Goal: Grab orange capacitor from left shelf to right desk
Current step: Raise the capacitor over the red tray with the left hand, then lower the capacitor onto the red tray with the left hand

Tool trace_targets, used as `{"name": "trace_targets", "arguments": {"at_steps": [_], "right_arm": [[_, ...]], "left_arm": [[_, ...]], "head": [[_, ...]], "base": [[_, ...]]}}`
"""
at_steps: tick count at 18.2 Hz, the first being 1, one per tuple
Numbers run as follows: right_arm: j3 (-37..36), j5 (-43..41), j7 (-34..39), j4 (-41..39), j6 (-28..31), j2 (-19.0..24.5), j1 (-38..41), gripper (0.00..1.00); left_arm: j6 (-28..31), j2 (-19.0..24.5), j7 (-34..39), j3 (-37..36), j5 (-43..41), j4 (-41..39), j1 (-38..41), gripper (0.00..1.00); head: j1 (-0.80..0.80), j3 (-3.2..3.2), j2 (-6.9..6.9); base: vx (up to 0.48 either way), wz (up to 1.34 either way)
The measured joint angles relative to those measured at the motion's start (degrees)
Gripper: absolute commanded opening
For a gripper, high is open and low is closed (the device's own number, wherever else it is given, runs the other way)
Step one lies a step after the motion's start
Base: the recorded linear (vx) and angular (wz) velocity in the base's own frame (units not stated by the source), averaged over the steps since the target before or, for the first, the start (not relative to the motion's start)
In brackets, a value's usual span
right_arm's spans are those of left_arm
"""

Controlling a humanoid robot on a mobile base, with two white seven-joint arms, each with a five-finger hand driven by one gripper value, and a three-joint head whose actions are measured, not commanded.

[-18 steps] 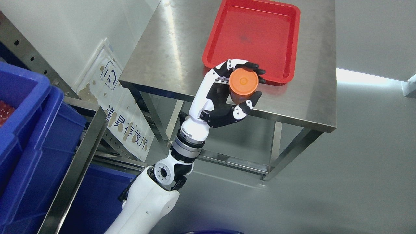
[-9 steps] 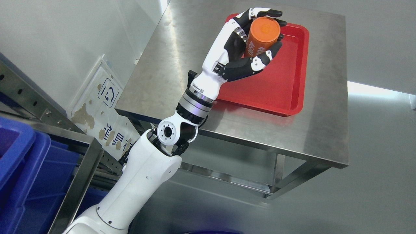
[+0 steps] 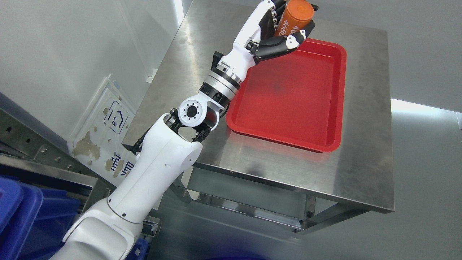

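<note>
Within left hand (image 3: 276, 30) (fingers curled): orange capacitor (image 3: 293, 18)

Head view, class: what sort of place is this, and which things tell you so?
Probably a factory or parts storeroom: a bare stainless steel table holding a red tray, blue storage bins on metal racking, and an orange capacitor in the left robot hand.

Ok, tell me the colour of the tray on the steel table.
Red, seen in the head view: the tray is plain red.

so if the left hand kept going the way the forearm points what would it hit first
Probably nothing soon. The left hand, shut on the orange capacitor, points up and away over the far edge of the red tray and the steel table. Beyond is out of frame; depth unclear.
</note>
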Motion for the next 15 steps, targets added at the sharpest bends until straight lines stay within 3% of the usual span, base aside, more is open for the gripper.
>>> {"name": "trace_targets", "arguments": {"at_steps": [15], "right_arm": [[0.0, 0.0, 0.0, 0.0, 0.2, 0.0, 0.0, 1.0]], "left_arm": [[0.0, -0.1, 0.2, -4.7, 1.8, 12.5, -1.0, 0.11]], "head": [[0.0, 0.0, 0.0]], "base": [[0.022, 0.0]]}}
